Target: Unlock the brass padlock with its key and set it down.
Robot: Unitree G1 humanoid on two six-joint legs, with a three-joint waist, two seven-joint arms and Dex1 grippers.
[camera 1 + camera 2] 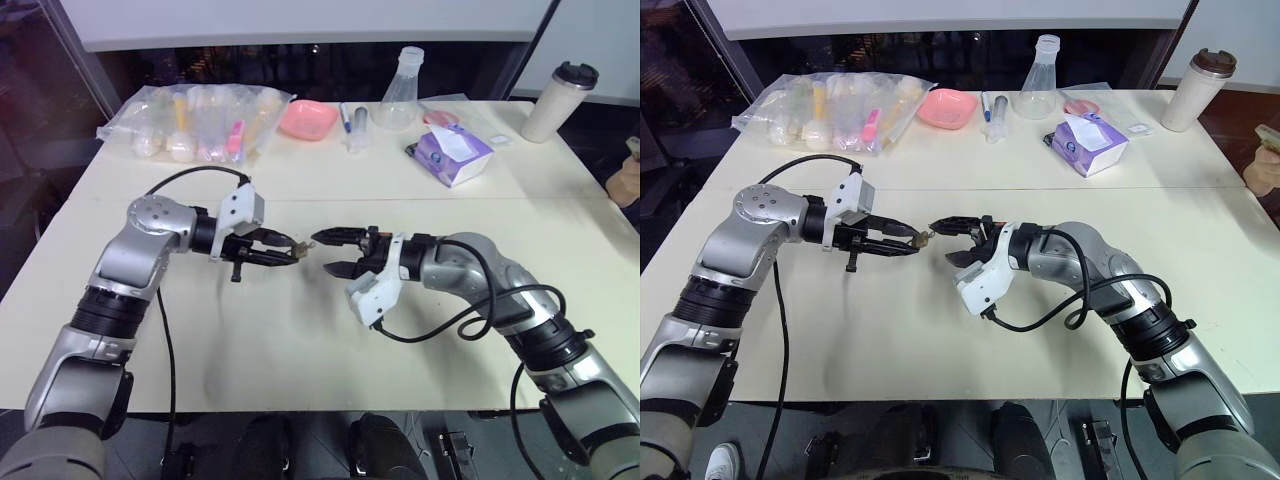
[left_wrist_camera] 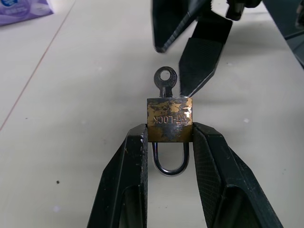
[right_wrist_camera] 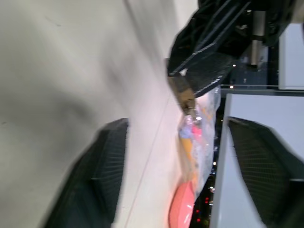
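A: What sits nearest?

B: The right gripper [image 1: 331, 253], jaws spread and empty, just right of the left gripper [image 1: 278, 251].

A: And the lock?

B: The left grips the small scuffed golden-brass padlock [image 2: 169, 120] above the pale table [image 1: 300, 340], presenting its thin silvery key [image 2: 165, 83], probably for turning.

Bare table [image 1: 300, 340] lies beneath both claws; bags [image 1: 200, 120] and tissue box [image 1: 452, 152] stand well behind.
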